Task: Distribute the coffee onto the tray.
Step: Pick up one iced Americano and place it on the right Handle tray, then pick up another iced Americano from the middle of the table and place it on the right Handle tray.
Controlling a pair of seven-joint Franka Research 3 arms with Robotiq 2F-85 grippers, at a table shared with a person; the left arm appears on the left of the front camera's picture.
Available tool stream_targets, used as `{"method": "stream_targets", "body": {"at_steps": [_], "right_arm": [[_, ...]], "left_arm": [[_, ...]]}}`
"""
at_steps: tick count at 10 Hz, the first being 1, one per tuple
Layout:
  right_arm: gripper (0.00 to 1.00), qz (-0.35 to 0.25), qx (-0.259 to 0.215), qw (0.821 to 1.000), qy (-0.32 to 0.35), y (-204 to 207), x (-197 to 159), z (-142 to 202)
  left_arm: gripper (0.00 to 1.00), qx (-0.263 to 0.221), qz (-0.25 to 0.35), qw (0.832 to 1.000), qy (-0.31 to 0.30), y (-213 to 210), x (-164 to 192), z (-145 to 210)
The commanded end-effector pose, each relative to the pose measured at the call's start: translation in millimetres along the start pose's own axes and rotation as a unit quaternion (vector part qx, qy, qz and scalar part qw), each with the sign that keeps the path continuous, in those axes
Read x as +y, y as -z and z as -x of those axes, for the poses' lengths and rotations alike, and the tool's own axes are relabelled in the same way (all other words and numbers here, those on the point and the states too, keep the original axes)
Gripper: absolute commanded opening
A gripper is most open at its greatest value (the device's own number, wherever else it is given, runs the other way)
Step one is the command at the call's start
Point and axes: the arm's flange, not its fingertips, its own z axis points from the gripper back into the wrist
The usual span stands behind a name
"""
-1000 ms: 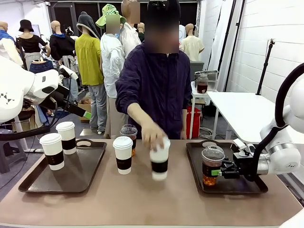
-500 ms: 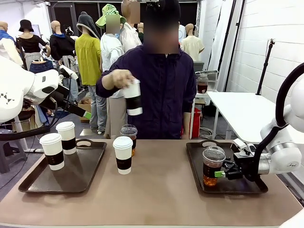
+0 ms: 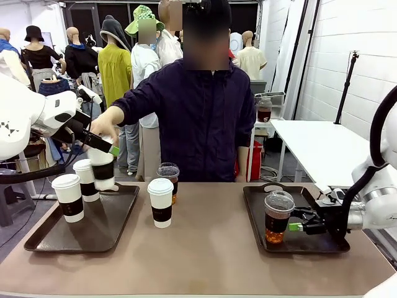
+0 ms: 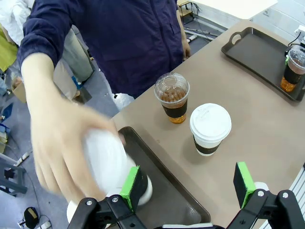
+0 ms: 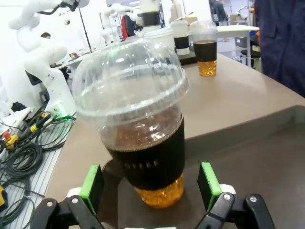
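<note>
While your right hand [image 3: 296,222] gapes empty beside the iced cup [image 3: 277,217] at lower right, the white cup [image 3: 160,203] at centre frame sits nearer your left hand [image 4: 188,182], likewise open, empty.

Iced cup [image 5: 138,124], between the right fingers [image 5: 208,179]: clear glossy plastic, matt black band.
Tray [image 5: 271,167], under the right fingers: dark brown, smooth, dull sheen.
Paper cup [image 4: 210,125], beyond the left fingers [image 4: 132,183]: matt white paper, smooth white lid.
Worktop [image 4: 267,138]: tan, smooth, matt.
Jacket sleeve [image 4: 128,38], above the left fingers: dark matt cloth, softly creased.
</note>
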Motion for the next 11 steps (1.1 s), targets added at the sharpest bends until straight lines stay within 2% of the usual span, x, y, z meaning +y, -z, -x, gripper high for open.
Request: {"method": "stream_targets", "body": {"at_steps": [1, 4, 11], "right_arm": [[1.0, 0.009, 0.006, 1.0, 0.016, -17, 16, 0], [1.0, 0.037, 0.004, 0.999, 0.025, -42, 25, 5], [1.0, 0.034, 0.003, 0.999, 0.013, -40, 17, 9]], "left_arm": [[1.0, 0.0, 0.003, 1.0, -0.002, -1, 1, 1], [1.0, 0.0, 0.003, 1.0, -0.002, -1, 1, 1], [1.0, 0.0, 0.003, 1.0, -0.002, -1, 1, 1]]}}
